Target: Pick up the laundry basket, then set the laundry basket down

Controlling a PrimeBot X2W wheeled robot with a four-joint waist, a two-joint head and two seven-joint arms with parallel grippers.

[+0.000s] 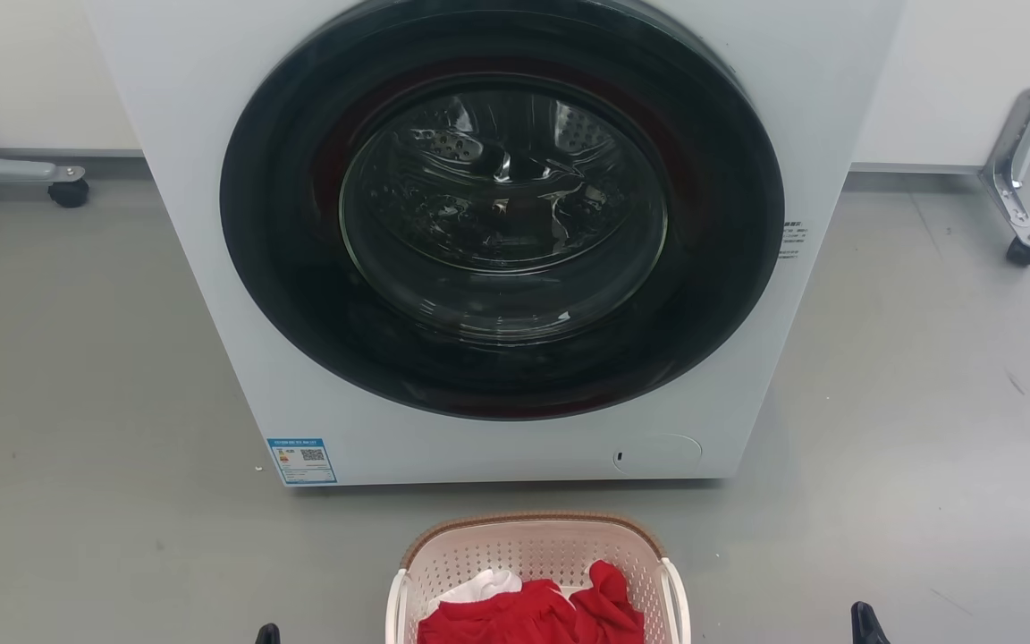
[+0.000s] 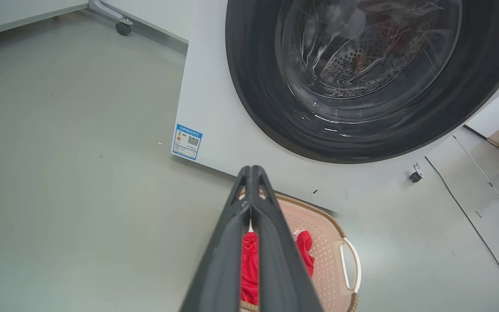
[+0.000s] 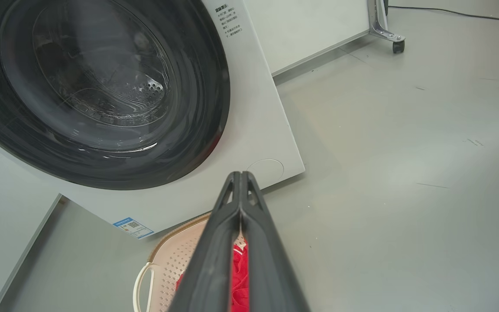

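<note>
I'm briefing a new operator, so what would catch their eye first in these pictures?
The white washer with its big dark round door dominates, straight ahead on the grey floor. Just before it sits the laundry basket, holding bright red clothing and a white piece. The left tool and right tool, both shut, flank the basket.
</note>
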